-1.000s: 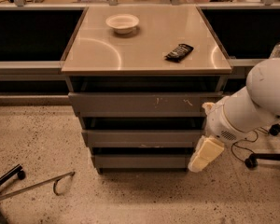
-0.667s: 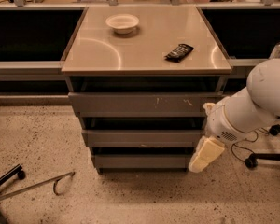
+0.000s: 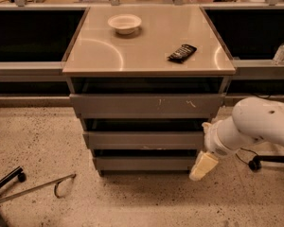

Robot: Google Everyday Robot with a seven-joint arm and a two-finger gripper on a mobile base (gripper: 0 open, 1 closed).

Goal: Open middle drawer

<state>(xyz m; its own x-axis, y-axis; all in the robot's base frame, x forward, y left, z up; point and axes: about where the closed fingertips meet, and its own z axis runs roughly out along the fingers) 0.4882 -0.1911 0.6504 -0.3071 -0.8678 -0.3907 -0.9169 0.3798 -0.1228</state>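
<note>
The middle drawer [image 3: 143, 140] is the plain grey front in the centre of a three-drawer cabinet, with a dark gap above it. Above it is the grey drawer front with white scratch marks [image 3: 146, 106]; below it is the lowest front [image 3: 144, 163]. My gripper [image 3: 203, 165] is cream-coloured and hangs at the end of a white arm [image 3: 255, 126]. It sits by the cabinet's right side, level with the lowest front and just below the right end of the middle drawer. I cannot tell whether it touches the cabinet.
The cabinet's top [image 3: 146, 51] bears a white bowl [image 3: 125, 22] and a dark flat object [image 3: 182, 53]. A bottle [image 3: 281, 50] stands on the ledge at right. A chair base [image 3: 270, 161] is on the floor at right, and a metal frame [image 3: 33, 188] at left.
The white arm and the gripper have moved down a little and slightly left beside the cabinet. The drawers look the same.
</note>
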